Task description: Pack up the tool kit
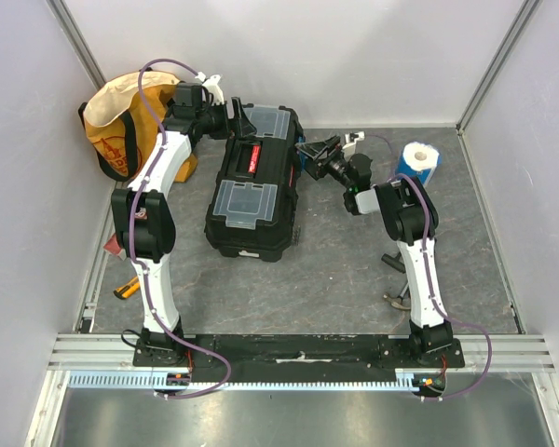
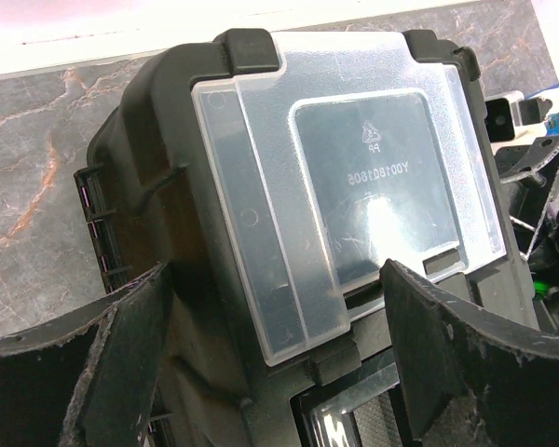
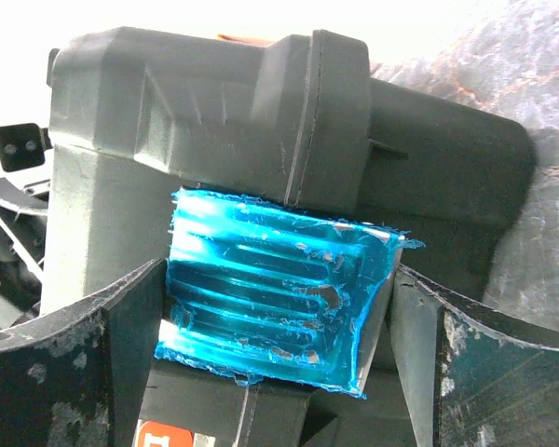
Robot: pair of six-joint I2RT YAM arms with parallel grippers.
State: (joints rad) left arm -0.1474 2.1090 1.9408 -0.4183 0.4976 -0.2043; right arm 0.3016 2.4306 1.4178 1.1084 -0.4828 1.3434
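Note:
The black toolbox (image 1: pixel 252 182) lies in the middle of the table with its lid down. It has a red-marked handle (image 1: pixel 254 156) and two clear-lidded compartments (image 1: pixel 244 198). My left gripper (image 1: pixel 225 119) is open at the box's far left corner. In the left wrist view, my left gripper (image 2: pixel 275 279) hangs over the far clear lid (image 2: pixel 354 177) and holds nothing. My right gripper (image 1: pixel 312 154) is at the box's right side. In the right wrist view, my right gripper (image 3: pixel 279 298) is wide open and straddles the blue latch (image 3: pixel 270 298), with its fingers close beside the latch edges.
A yellow-orange fabric bag (image 1: pixel 121 121) stands at the back left. A blue-and-white roll (image 1: pixel 417 160) stands at the back right. Loose tools (image 1: pixel 398 279) lie by the right arm's base. A yellow-handled tool (image 1: pixel 126 289) lies by the left arm. White walls enclose the table.

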